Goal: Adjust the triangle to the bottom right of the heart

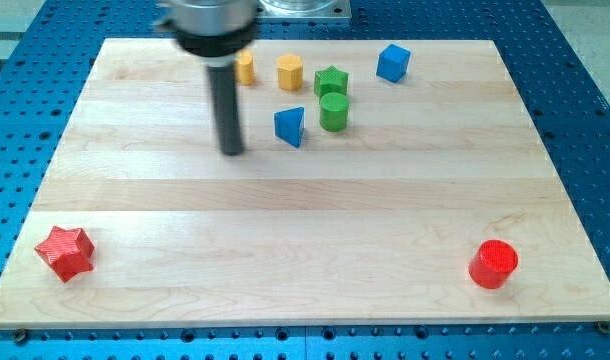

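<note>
The blue triangle [290, 126] lies in the upper middle of the wooden board [305, 230]. A yellow block [246, 68], which looks like the heart, sits up and to the left of it, partly hidden behind my rod. My tip [232, 152] rests on the board to the left of the blue triangle and slightly below it, apart from it, and below the yellow heart.
A yellow hexagon [290, 72], a green star [331, 81] and a green cylinder [333, 111] cluster just above and right of the triangle. A blue cube [392, 62] is at the top right. A red star [65, 252] is bottom left, a red cylinder [494, 264] bottom right.
</note>
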`<state>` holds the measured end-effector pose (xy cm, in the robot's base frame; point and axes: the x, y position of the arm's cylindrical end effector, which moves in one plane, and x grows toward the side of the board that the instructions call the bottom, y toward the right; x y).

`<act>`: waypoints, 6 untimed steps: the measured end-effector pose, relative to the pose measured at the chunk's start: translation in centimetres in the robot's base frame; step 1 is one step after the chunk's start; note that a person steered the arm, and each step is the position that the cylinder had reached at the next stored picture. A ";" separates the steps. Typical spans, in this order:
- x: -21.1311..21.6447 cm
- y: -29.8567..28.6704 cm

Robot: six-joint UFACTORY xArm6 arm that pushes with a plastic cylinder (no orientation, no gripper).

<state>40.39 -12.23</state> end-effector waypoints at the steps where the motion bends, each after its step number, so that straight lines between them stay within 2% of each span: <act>1: -5.1 1.0; 2: -6.0 5.6; 4: -0.2 9.5; 6: 1.1 8.9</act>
